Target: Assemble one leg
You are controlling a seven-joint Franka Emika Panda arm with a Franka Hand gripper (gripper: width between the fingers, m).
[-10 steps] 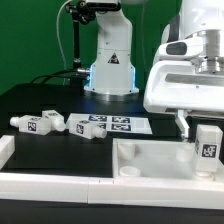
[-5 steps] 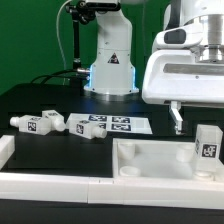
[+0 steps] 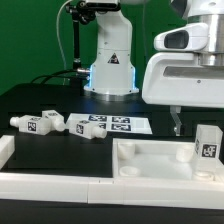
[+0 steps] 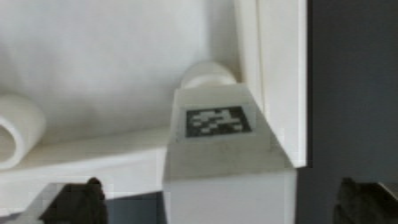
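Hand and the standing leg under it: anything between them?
Nothing. The wrist view shows the leg unobstructed between the two fingers of the open hand, touching neither.

Smooth white plastic leg (image 3: 208, 143) at a corner of the tabletop (image 3: 155, 162), matt black-and-white tag (image 4: 215, 119) on its face (print blurred in the wrist view), tabletop the same matt white plastic, table (image 3: 40, 100) matt black, arm casing (image 3: 190, 85) glossy white.

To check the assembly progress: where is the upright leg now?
In the exterior view, the upright leg stands at the right edge, in the near right corner of the tabletop.
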